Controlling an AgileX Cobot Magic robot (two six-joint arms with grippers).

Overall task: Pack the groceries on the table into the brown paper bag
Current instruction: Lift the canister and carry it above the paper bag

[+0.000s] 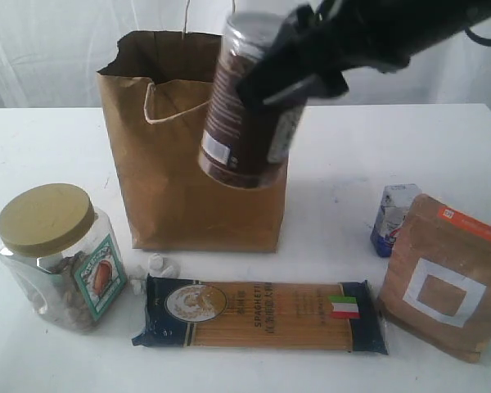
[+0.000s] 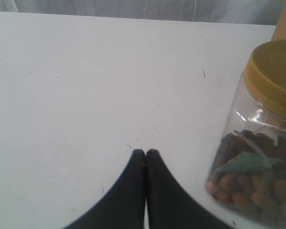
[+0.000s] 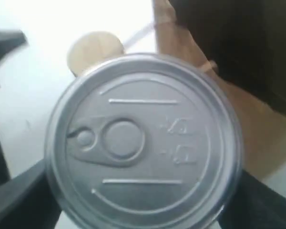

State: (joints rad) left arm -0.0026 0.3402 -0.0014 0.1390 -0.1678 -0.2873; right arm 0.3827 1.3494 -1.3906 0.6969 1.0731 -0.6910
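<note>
Currently | ITEM: pull-tab can (image 1: 245,106), silver ring-pull lid, dark brown label with a white patch | PLACE: aloft, tilted, before the upper right front of the brown paper bag (image 1: 172,180), which stands toward the table's (image 1: 49,139) far edge | RIGHT: right gripper (image 1: 270,86) reaches in from the far right corner, clamped on the can's sides | LEFT: left gripper (image 2: 146,153) low over bare table, tips pressed together, beside the gold-lidded jar (image 2: 257,143)
</note>
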